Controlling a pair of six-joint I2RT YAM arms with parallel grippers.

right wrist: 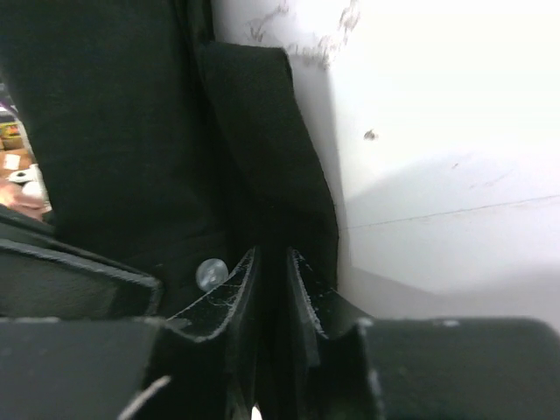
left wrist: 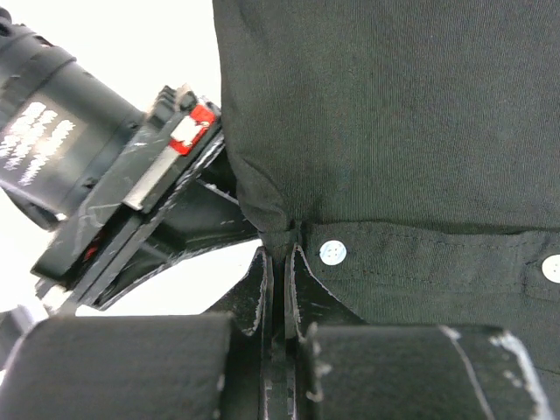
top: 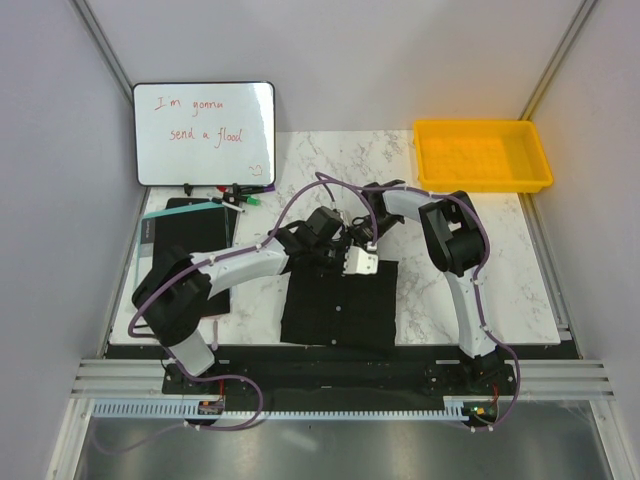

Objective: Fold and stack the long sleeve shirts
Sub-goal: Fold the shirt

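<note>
Where the marble table (top: pixel 450 290) nears its 6 o'clock edge, one black long sleeve shirt (top: pixel 338 305) lies flat, folded to a rough square, a pale button (left wrist: pixel 332 253) showing; left claw (left wrist: pixel 282 254) clamped tight on a pinch of cloth at the shirt's 12 o'clock edge; right claw (right wrist: pixel 271 262) just beside it, jaws nearly together with a fold of the same shirt between them; yellow tray (top: pixel 482 155) at 1 o'clock; whiteboard (top: pixel 205 132) at 11 o'clock; black board (top: pixel 185 240) at 9 o'clock.
</note>
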